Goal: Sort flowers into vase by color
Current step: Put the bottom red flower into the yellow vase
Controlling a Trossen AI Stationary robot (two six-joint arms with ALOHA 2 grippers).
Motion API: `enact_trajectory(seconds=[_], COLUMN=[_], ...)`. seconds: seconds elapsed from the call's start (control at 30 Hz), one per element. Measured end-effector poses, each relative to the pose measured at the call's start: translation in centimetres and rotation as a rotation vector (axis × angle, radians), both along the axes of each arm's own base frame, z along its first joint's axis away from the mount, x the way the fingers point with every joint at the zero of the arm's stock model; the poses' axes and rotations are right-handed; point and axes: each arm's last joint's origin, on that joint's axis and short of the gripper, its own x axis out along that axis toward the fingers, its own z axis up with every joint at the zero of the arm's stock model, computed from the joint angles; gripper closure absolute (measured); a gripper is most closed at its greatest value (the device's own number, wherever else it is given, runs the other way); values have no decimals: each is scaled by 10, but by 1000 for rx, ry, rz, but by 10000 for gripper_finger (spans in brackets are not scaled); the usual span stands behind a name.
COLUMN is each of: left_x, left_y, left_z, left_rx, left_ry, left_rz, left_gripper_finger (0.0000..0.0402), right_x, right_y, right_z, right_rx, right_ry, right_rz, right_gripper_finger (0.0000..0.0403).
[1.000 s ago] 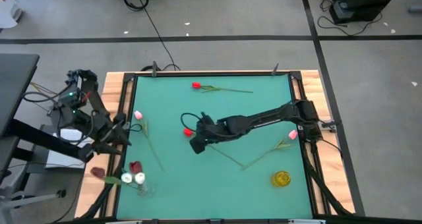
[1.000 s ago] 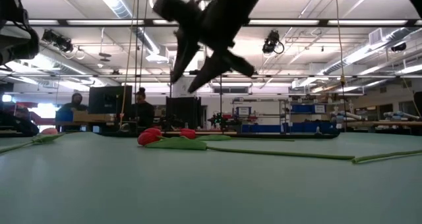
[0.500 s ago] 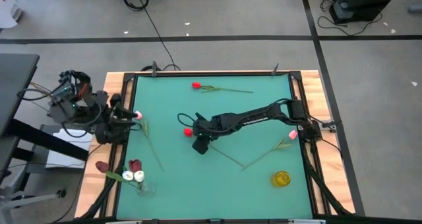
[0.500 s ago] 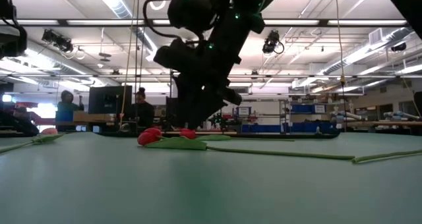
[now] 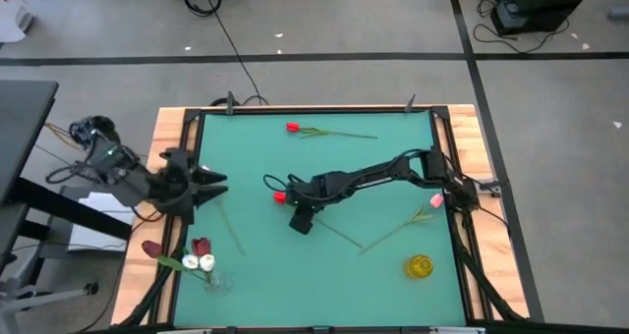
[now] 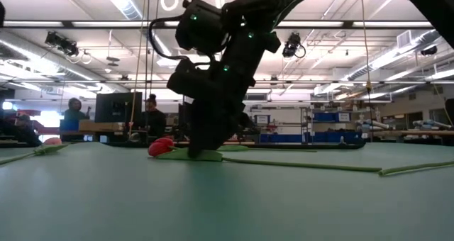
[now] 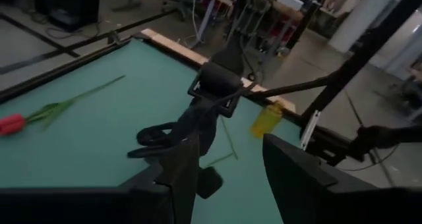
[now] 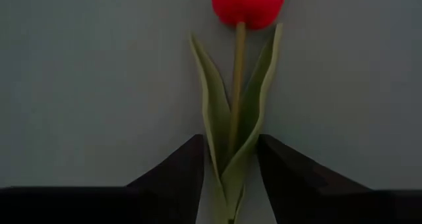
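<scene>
I had the right gripper (image 8: 229, 174) down on the green table (image 5: 373, 167), its fingers spread to either side of a red tulip's (image 8: 248, 1) stem and leaves; the right wrist view showed this gap, while the low view hid it behind the arm. From above I counted four tulips lying loose: that red one (image 5: 280, 196), another red one (image 5: 293, 128) near the far edge, a pink one (image 5: 435, 202) by the right rim, and another pink one by the left rim. A clear vase (image 5: 208, 272) at the near left corner held roughly four more heads. A yellow vase (image 5: 420, 266) stood near right. My left gripper (image 5: 211, 182) hung splayed at the left edge.
</scene>
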Motion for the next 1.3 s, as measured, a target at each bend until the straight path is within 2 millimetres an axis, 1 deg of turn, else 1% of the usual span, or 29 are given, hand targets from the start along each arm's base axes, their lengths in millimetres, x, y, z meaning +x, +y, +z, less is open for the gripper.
enact_trajectory(seconds=[0.1,0.23,0.27,0.37,0.43,0.5,0.57,0.7,0.8,0.93,1.0,1.1,1.23,1.3], left_x=[13,34,41,60,69,75,79,80,80,89,97,112,124,127], left_y=[-1,2,5,13,20,26,30,40,46,53,53,53,51,54], left_z=[3,2,0,-7,-11,-13,-12,-13,-15,-23,-33,-46,-54,-55], left_rx=[-39,-56,-58,-89,-116,-137,-132,-71,-17,4,26,15,19,31], left_ry=[-22,-29,-16,49,87,102,99,114,148,197,255,322,347,342], left_rz=[30,125,139,123,104,90,84,109,130,164,132,75,57,87], left_gripper_finger=[230,230,230,230,230,230,230,230,230,230,230,230,230,230], right_x=[-1,-1,-1,0,-1,-2,-4,-13,-26,-51,-65,-92,-137,-161], right_y=[-1,-1,-1,-1,-1,2,4,12,24,43,56,78,104,115], right_z=[-1,-1,-1,-1,3,11,27,74,109,159,178,200,230,240], right_rx=[8,16,20,31,20,-14,-51,-143,-245,-361,-422,-493,-546,-566], right_ry=[9,11,9,-1,-16,-46,-100,-263,-375,-526,-573,-604,-646,-653], right_rz=[0,-24,-41,-150,-221,-285,-366,-514,-585,-624,-623,-588,-538,-510], right_gripper_finger=[296,380,388,385,390,395,395,396,396,396,396,396,396,396])
